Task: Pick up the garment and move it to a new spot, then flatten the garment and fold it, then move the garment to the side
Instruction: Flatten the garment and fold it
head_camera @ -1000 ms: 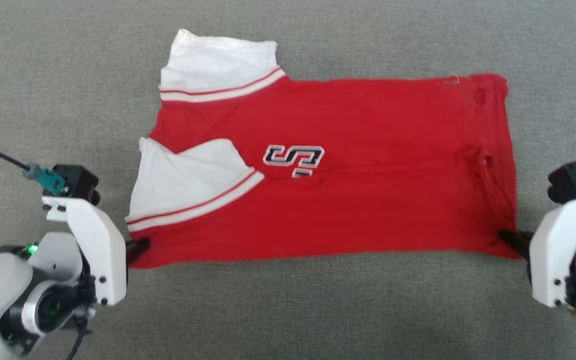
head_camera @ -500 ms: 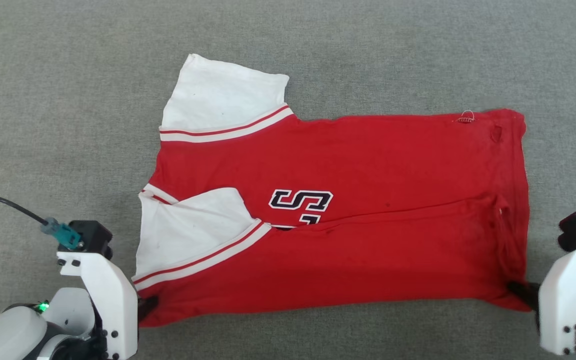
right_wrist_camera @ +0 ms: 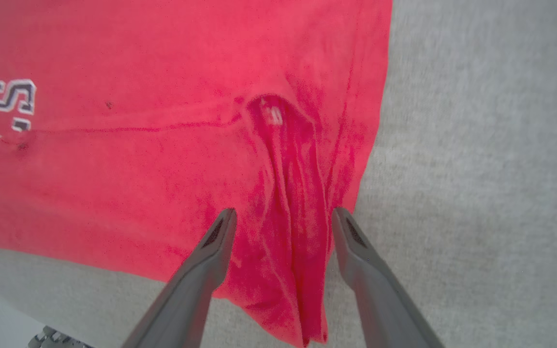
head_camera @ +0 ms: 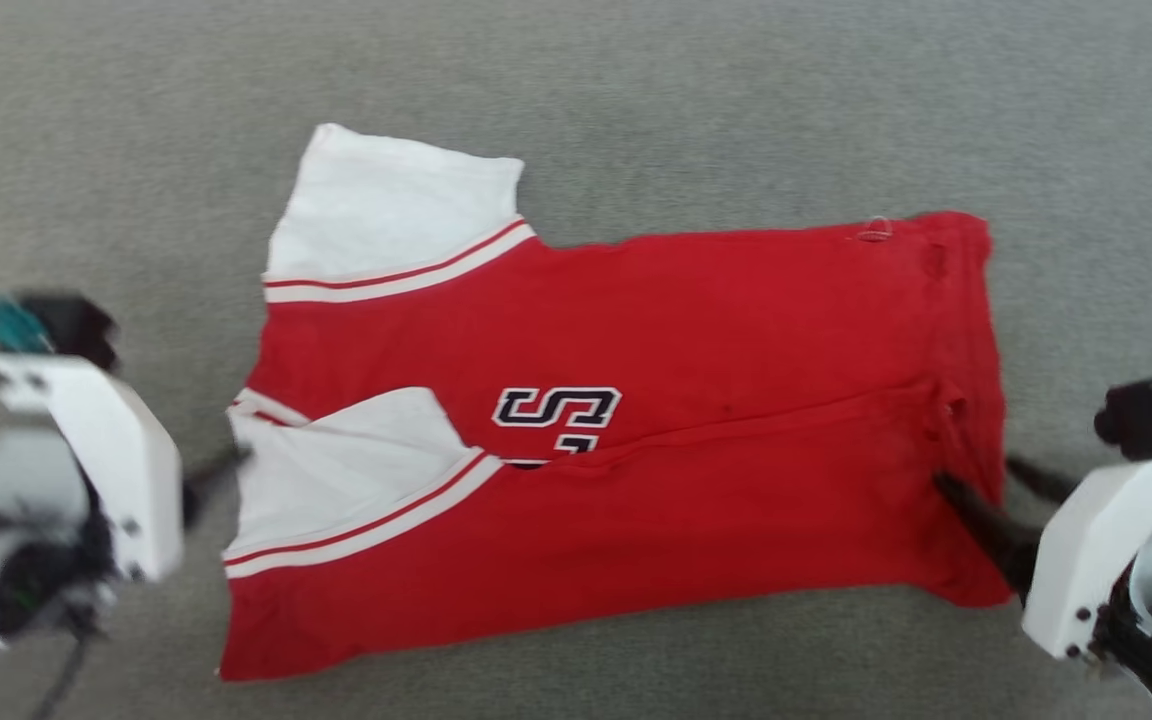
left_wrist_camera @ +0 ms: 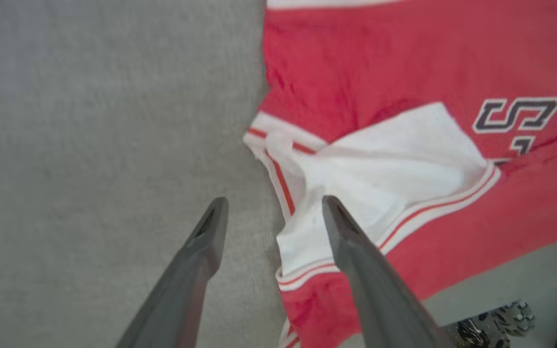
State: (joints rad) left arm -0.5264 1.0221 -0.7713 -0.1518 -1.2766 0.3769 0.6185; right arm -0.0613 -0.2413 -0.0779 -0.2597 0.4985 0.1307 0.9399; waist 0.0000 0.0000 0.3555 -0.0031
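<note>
The thin red white-sleeved jersey (head_camera: 736, 330) lies half-folded on the grey table (head_camera: 576, 80). The left pincer (left_wrist_camera: 273, 202), fingers spread, straddles its sleeve edge. The right pincer (right_wrist_camera: 283, 212), likewise spread, straddles the bunched hem.

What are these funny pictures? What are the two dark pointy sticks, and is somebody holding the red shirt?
It is a robot with two arms. Each arm ends in two long dark fingers that pinch, called a gripper. The picture of the whole shirt comes from a camera on its head, looking down. The other two come from cameras on its wrists, looking along the fingers of the left gripper and the right gripper. On the grey surface lies a red jersey with white sleeves and black-and-white lettering, partly folded over. Both grippers are open, one at each end of the jersey, so nothing is held.
</note>
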